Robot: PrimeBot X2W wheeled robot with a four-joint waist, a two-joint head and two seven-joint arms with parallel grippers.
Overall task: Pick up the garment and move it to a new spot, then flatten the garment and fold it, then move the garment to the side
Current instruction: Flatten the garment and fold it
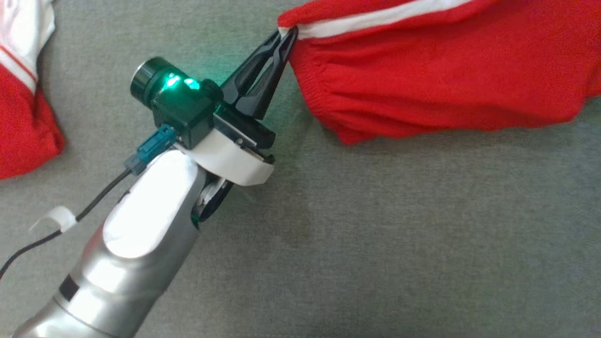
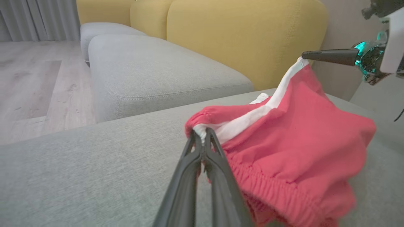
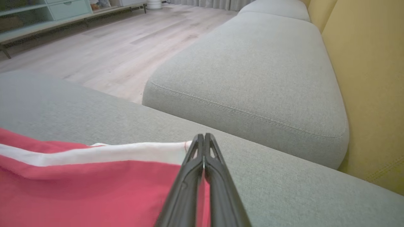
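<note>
Left claw: I saw it (image 1: 287, 34) pinched tight on the garment's left corner, right where the white stripe meets the elastic band.
Right claw: in the left wrist view it (image 2: 304, 55) was closed on the other end of that stripe, held higher than the left claw.
Garment: red with one white stripe (image 1: 446, 80), it was strung between my two claws at the far right of the seat. The stripe edge was up and the bulk sagged below. I could not tell whether the bottom touched the seat.
Seat: a grey sofa cushion (image 1: 375, 234) lay under the garment.
Other cloth: a red and white piece (image 1: 23, 122) lay at the left, well apart from the garment.
Surroundings: a yellow backrest (image 2: 246, 37) stood behind the seat, a second grey cushion (image 2: 157, 69) sat beside it, and a wood floor (image 2: 31, 85) lay beyond.
</note>
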